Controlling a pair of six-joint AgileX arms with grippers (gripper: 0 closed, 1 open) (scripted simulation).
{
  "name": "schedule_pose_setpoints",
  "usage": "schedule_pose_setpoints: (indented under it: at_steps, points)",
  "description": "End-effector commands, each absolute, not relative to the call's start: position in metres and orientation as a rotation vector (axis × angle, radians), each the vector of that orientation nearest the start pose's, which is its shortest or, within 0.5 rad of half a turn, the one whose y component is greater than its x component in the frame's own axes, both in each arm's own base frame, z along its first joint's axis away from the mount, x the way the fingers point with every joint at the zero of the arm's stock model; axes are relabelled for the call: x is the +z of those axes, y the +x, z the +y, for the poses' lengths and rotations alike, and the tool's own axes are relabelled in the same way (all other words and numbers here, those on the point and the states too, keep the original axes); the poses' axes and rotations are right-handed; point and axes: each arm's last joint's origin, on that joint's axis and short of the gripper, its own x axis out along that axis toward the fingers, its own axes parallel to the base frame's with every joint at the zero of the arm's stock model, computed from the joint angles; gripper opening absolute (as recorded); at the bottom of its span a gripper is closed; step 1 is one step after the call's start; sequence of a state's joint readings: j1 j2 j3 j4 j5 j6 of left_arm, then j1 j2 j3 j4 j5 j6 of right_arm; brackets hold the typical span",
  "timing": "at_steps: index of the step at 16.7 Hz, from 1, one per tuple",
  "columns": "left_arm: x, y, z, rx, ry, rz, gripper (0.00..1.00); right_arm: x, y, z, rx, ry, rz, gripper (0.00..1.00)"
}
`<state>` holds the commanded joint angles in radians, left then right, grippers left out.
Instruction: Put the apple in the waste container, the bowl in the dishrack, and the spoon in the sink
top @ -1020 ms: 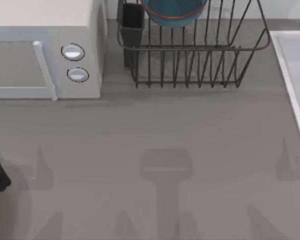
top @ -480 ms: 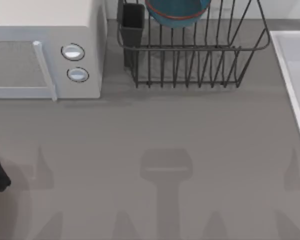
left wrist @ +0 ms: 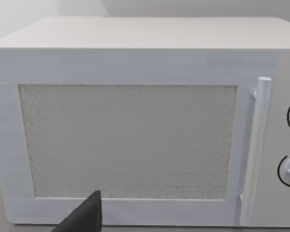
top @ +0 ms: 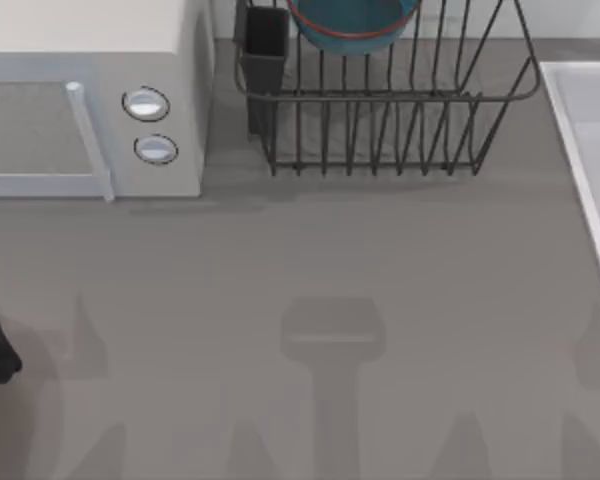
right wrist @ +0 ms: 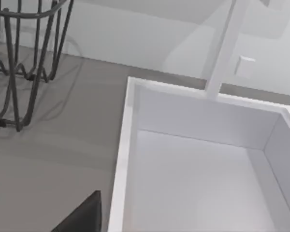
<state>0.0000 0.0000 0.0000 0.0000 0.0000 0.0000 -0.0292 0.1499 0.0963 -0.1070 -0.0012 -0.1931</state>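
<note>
Bowl already sits in the dishrack; your right wrist camera looks into the sink, so judge the spoon step current; whether either gripper is open or closed cannot be told; locate the spoon next.

No text, label, brand, number or sign can be read in any view. The microwave is seen to be plain, and its two knobs are unmarked. The dishrack, the bowl and the sink carry no lettering either.
</note>
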Motion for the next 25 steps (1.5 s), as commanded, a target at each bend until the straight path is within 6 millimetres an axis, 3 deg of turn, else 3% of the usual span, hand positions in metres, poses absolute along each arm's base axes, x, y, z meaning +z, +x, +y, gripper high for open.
schedule_pose_setpoints:
  at_steps: [7,14,20,25]
  points:
    - [0.160,0.106,-0.001,0.000,0.000,0.000,1.00,0.192,0.132,-0.017,0.094,-0.647,0.604,1.00]
    - [0.160,0.106,-0.001,0.000,0.000,0.000,1.00,0.203,0.170,-0.038,0.500,-1.027,1.024,1.00]
    - [0.160,0.106,-0.001,0.000,0.000,0.000,1.00,0.199,0.201,-0.059,0.938,-1.169,1.190,1.00]
    - [0.160,0.106,-0.001,0.000,0.000,0.000,1.00,0.194,0.216,-0.071,1.172,-1.194,1.213,1.00]
